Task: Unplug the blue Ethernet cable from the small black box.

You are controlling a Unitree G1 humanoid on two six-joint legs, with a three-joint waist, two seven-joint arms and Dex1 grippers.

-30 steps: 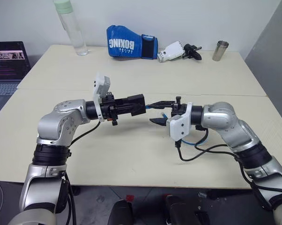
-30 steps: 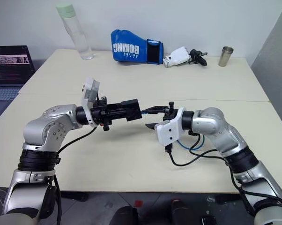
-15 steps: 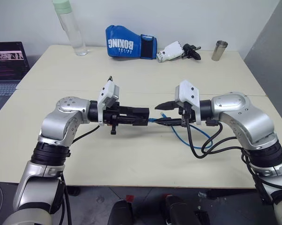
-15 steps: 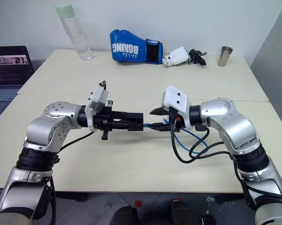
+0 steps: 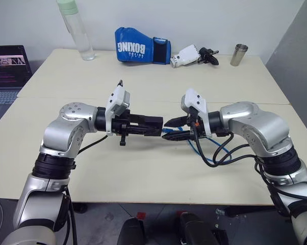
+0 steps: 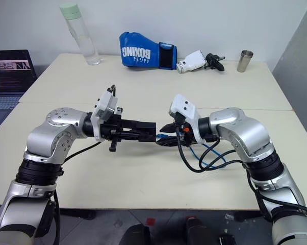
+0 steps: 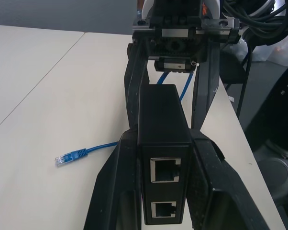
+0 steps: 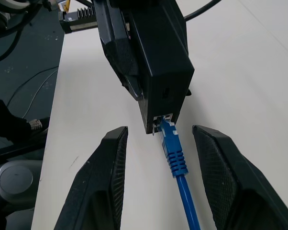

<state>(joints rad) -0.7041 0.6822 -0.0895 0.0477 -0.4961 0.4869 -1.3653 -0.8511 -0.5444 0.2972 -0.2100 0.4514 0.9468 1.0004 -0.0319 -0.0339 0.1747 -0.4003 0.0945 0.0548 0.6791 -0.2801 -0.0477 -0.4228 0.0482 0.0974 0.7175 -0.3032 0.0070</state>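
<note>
The small black box sits clamped between the two black fingers of the left hand, held above the desk near its middle. We take this box as our landmark. In the left wrist view its near face shows two empty sockets, one above the other.

Well to the left of the box, past the desk's edge, we see a laptop with a lit screen. Behind the box and to its left, at the far edge of the desk, stands a clear bottle with a pale green cap.

Straight behind the box, also at the far edge, lies a blue boxing glove, and just to the right of the glove a white-and-black gadget.

Just to the right of the box, the right hand points at it. Its fingers stand partly apart, one on each side of the blue Ethernet cable, and in the right wrist view neither finger touches the cord. The cable's plug is seated in the box's face on that side. From there the cord runs back between the fingers and loops on the desk under the right arm. In the left wrist view its other plug lies loose on the desk.

Far behind and to the right of the box stands a metal cup.
</note>
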